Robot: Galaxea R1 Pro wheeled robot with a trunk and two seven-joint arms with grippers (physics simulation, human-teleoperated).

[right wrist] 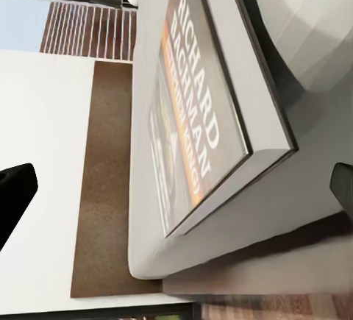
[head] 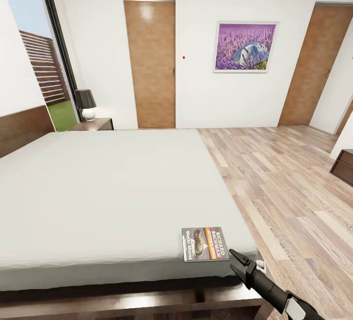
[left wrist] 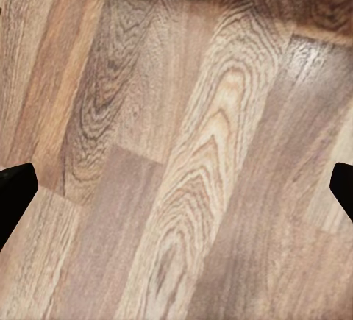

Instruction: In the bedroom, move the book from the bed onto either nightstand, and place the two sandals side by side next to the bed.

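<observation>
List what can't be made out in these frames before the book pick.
- Nightstand, head view: the bed hides its front, so only the top with the lamp is visible.
- Right gripper, head view: arm cut off by the bottom edge.
- Book: small cover lettering blurred in the head view; seen at a steep angle in the right wrist view.
- Left gripper, left wrist view: only finger tips at the frame edges, over floor.

Home bedroom, large bed, nightstand lamp, framed picture
</observation>
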